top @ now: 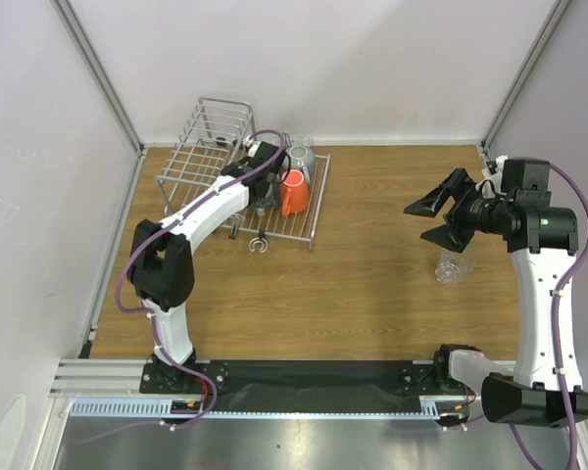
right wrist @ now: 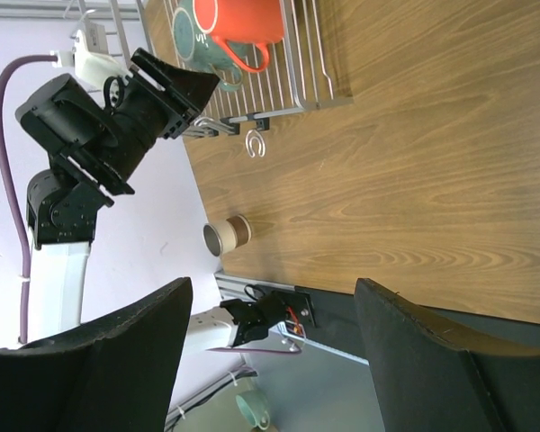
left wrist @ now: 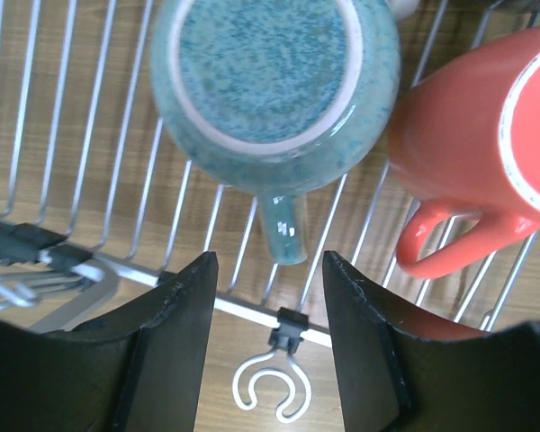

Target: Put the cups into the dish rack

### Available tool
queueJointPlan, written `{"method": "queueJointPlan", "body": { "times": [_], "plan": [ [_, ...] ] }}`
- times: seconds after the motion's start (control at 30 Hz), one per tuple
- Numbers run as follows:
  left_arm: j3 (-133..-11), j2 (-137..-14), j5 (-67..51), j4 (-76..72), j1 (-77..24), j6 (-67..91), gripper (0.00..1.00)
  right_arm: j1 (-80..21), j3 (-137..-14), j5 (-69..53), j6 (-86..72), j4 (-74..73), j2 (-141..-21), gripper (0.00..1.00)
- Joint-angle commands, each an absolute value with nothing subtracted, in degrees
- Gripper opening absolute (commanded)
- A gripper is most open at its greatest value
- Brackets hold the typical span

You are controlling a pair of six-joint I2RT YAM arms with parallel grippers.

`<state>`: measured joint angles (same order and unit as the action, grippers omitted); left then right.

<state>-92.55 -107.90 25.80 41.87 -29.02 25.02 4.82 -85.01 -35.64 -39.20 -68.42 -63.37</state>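
The silver wire dish rack [top: 191,166] stands at the back left. In it are an orange-red mug [top: 294,193] and a grey mug [top: 301,157]. In the left wrist view a teal mug [left wrist: 274,81] sits bottom-up on the rack wires [left wrist: 99,162] beside the orange-red mug [left wrist: 477,153]. My left gripper [left wrist: 270,270] is open and empty just above the teal mug's handle, and it also shows in the top view [top: 265,204]. A clear glass [top: 454,266] lies on the table at the right. My right gripper [top: 436,217] is open and empty above it.
A cream-beige cup with a brown band [right wrist: 225,236] stands upright at the table's left edge by the wall. A white wire hook [left wrist: 268,393] hangs off the rack's front rail. A pale teal mug [right wrist: 252,414] sits off the table, beyond the front rail.
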Motion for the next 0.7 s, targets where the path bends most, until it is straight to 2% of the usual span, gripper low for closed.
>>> {"method": "queueJointPlan", "body": {
  "times": [0.0, 0.2, 0.4, 0.5, 0.53, 0.6, 0.63, 0.67],
  "plan": [
    [-92.55, -109.42, 24.61, 39.2, -29.0, 26.63, 0.56, 4.4, -87.63, -36.39, -37.62, -68.55, -63.89, 0.79],
    [-93.34, -112.15, 26.1, 39.29, -28.92, 26.98, 0.52, 4.13, -88.77, -35.95, -37.0, -69.26, -64.51, 0.79],
    [-93.08, -113.9, 27.95, 37.0, -29.0, 26.28, 0.38, 3.87, -89.12, -35.86, -36.56, -69.79, -65.04, 0.79],
    [-93.95, -114.87, 29.88, 37.18, -29.0, 26.54, 0.28, 3.69, -89.12, -35.77, -36.21, -69.96, -65.3, 0.79],
    [-93.96, -115.05, 30.49, 37.0, -29.0, 26.46, 0.2, 3.6, -89.12, -35.86, -36.12, -70.05, -65.39, 0.79],
    [-93.52, -115.22, 31.29, 36.3, -29.0, 26.54, 0.1, 3.52, -88.95, -35.77, -36.12, -70.05, -65.3, 0.79],
    [-93.34, -115.14, 31.64, 36.12, -29.0, 26.54, 0.0, 3.52, -88.6, -35.86, -36.04, -70.14, -65.3, 0.79],
    [-92.9, -115.14, 32.42, 35.78, -29.0, 26.63, 0.0, 3.52, -88.51, -35.86, -36.04, -70.22, -65.22, 0.79]
  ]
}}
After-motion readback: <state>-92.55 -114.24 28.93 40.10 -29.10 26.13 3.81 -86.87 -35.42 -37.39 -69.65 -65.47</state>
